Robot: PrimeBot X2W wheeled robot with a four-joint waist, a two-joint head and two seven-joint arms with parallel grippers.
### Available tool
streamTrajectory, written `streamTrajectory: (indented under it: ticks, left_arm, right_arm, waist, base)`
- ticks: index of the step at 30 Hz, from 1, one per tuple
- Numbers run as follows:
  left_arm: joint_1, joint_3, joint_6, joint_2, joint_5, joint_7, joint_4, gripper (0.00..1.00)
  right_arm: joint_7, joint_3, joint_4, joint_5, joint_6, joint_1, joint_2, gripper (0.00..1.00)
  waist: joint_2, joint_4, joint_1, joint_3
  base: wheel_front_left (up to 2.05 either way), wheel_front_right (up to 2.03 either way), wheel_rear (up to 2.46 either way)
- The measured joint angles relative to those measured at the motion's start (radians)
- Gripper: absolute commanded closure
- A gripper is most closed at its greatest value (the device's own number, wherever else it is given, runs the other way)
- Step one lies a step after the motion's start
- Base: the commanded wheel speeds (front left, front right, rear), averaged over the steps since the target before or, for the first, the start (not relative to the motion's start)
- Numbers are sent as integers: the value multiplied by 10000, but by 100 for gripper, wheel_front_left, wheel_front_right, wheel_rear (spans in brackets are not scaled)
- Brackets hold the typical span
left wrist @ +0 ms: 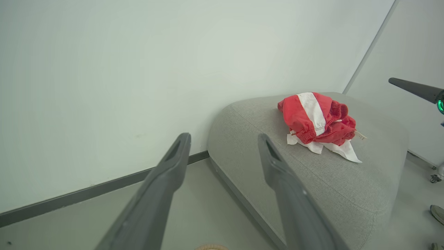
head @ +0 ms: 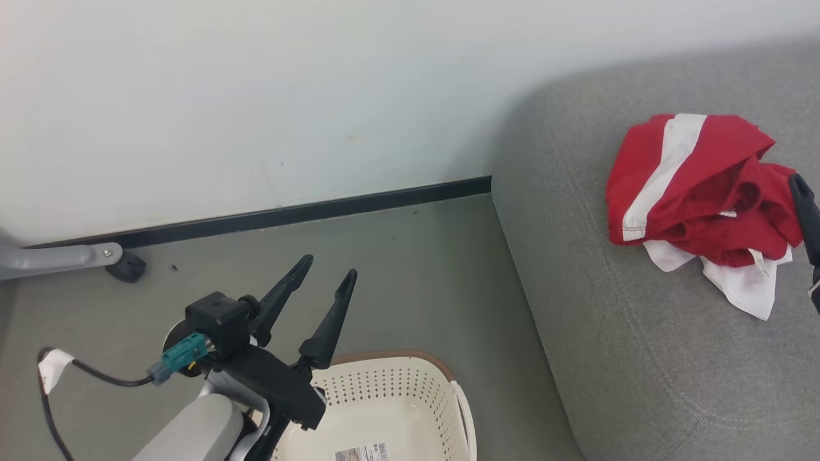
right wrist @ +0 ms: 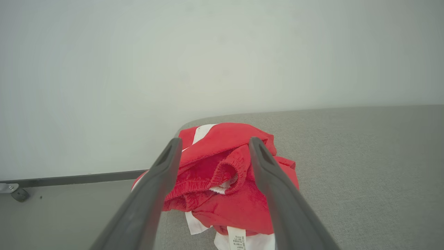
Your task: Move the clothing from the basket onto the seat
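Over on the right of the head view, the clothing (head: 698, 192) lies in a crumpled red heap on the seat (head: 608, 371), with a white stripe across its top and white fabric poking out beneath. One dark finger of the right gripper (right wrist: 215, 140) shows at the right edge of that frame, just beside the heap's right side. From the right wrist view the two fingers stand spread wide with nothing between them. The heap sits in the lower middle of that frame, beyond the tips, its elastic waistband in the gap and a white care label at the bottom edge. In the left wrist view that finger shows at the right edge, up and to the right of the heap and clear of it.

At lower left of the head view the left gripper (head: 329, 266) is spread wide too, gripping nothing. It hangs above the far rim of the basket (head: 384, 390), which stands on the grey floor (head: 416, 269) at bottom centre, beside the seat's left edge and well apart from the heap.
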Motion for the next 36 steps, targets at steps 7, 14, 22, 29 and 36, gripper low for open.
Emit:
streamTrajectory:
  ticks: [7, 14, 22, 29, 36]
  left_arm:
    - [671, 529, 433, 278, -86, -63, -2, 0]
    - [1547, 1185, 986, 280, -384, -65, -27, 0]
    - [2828, 2263, 1409, 272, -508, -65, -506, 0]
    - [3209, 2869, 1551, 244, -8, -67, -892, 0]
    - [3385, 3315, 1645, -21, 537, -67, -1014, 0]
  right_arm:
    - [-1047, -355, -1047, 217, 0, 1237, 278, 0]
    - [-1662, -364, -2165, 58, -479, 2600, 790, 0]
    - [-1749, -364, -3388, -196, -1187, 4141, 1515, 0]
    - [-1749, -322, -3871, -629, -1488, 4672, 2148, 0]
    - [-1749, -723, -4180, -1156, -1779, 4822, 2625, 0]
  waist:
    - [0, 416, 0, -543]
    - [0, 930, 0, -917]
    - [0, 1400, 0, -1269]
    - [1, 1558, 2, -1251]
    - [1, 1624, 2, -1160]
  base:
    - [0, 0, 0]
    - [0, 0, 0]
    - [0, 0, 0]
    - [0, 0, 0]
    - [0, 0, 0]
